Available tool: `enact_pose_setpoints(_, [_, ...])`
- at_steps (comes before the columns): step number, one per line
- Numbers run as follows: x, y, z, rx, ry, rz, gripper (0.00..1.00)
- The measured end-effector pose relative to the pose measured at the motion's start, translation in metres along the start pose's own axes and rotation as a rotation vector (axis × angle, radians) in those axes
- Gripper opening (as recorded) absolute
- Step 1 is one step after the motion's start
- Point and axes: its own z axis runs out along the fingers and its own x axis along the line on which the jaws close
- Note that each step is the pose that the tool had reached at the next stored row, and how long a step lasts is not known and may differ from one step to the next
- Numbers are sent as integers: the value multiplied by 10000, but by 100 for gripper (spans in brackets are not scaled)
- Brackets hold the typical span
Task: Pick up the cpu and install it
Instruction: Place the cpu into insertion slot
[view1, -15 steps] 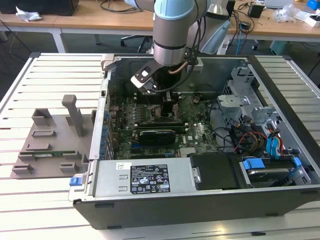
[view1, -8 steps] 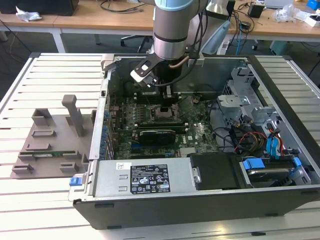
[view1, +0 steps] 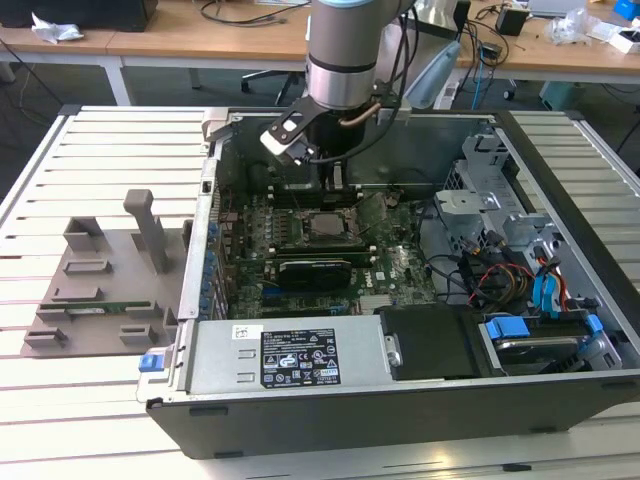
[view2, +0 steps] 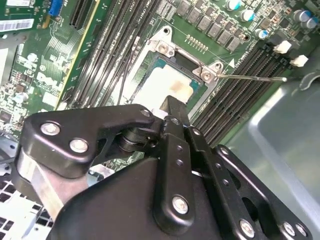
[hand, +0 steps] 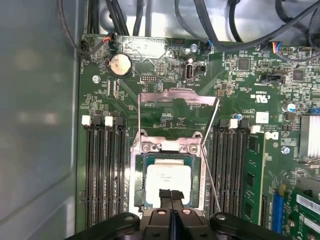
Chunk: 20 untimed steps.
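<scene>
The cpu (hand: 167, 172), a flat square chip with a silvery top, lies flat in the motherboard socket (hand: 136, 175). It also shows in the second wrist view (view2: 160, 82) and, deep in the open computer case, in the exterior view (view1: 326, 226). My gripper (hand: 170, 196) hangs straight over the chip, its two thin black fingers pressed together with their tips at or just above its top plate (view2: 175, 102). The fingers grip nothing. The socket's metal load plate (hand: 175, 97) stands flipped open, and its thin lever (hand: 212, 145) is raised beside the socket.
Black memory slots (hand: 102, 175) flank the socket on both sides. The case wall (hand: 35, 125) stands close by. In the exterior view, a drive cage (view1: 500, 190) and cables (view1: 500, 275) fill the case's right side. A grey fixture (view1: 110, 270) with a green memory stick (view1: 95, 308) sits outside on the left.
</scene>
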Motion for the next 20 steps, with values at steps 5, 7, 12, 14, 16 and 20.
enact_pose_setpoints(5, [-5,-2,-132,0,-1,1,11])
enact_pose_setpoints(7, [-7,-2,-183,0,-1,1,11])
enact_pose_setpoints(12, [-11,-3,-278,0,-1,0,11])
enact_pose_setpoints(14, [-12,-4,-318,0,-1,1,11])
enact_pose_setpoints(16, [-14,-4,-350,0,0,0,11])
enact_pose_setpoints(20, [-18,-5,-436,0,-1,0,11])
